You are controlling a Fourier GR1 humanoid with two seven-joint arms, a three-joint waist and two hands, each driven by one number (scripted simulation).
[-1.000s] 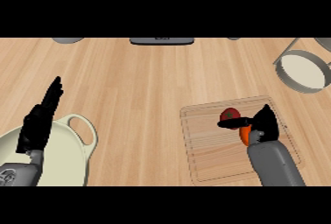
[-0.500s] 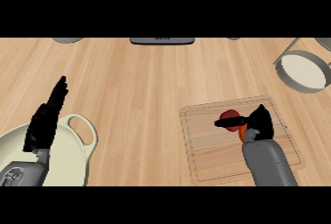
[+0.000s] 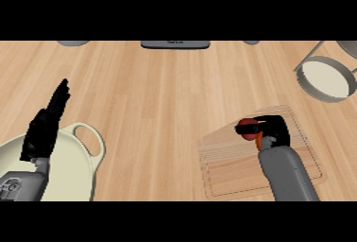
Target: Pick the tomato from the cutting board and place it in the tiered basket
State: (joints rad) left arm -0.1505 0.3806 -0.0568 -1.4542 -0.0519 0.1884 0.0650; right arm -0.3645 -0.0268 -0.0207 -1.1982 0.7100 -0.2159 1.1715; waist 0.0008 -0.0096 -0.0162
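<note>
Tomato: on cutting board, right hand fingers curled round it.
Not lifted; tiered basket at surface's far right corner awaits.

No legible text, label or number anywhere.

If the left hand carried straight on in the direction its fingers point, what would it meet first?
The left hand points up and slightly right across bare counter. The way looks free up to the grey object at the far edge, though depth is unclear.

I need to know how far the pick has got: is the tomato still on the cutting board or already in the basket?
On the cutting board. The tomato sits near its upper edge with the right hand curled against it; the basket stands apart.
</note>
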